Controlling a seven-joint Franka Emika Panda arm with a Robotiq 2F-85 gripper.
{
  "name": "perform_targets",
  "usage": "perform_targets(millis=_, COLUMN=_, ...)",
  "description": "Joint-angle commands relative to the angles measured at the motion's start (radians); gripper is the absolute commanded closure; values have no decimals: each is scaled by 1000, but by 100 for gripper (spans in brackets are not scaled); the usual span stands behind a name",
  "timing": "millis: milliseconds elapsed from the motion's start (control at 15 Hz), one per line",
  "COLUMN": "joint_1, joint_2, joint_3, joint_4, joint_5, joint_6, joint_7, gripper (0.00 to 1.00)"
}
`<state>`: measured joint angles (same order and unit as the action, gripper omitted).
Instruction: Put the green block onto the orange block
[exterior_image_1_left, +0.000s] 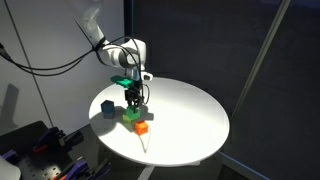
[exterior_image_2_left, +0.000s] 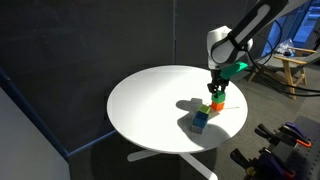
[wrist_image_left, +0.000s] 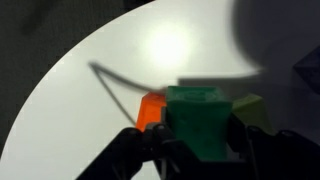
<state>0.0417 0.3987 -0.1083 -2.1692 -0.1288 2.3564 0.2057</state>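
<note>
The green block sits between my gripper's two dark fingers, which are shut on it, in the wrist view. The orange block lies on the white table just beyond it to the left, close to the green block. In both exterior views the gripper points straight down with the green block at its tips, low over the table. The orange block is right beside it. The green block does not touch the table.
A blue cube stands on another block on the round white table near the other blocks. An olive-green block shows to the right of the held block in the wrist view. The table edge is near the blocks.
</note>
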Motion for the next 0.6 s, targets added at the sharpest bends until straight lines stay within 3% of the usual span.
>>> perform_targets(millis=0, joint_1=-8, joint_2=-5, joint_3=-13, joint_4=6, joint_5=-7, joint_6=-3, joint_7=46, gripper=73)
perform_targets(millis=533, joint_1=-14, joint_2=9, joint_3=-41, joint_4=1, joint_5=-11, joint_6=65, joint_7=92, gripper=73)
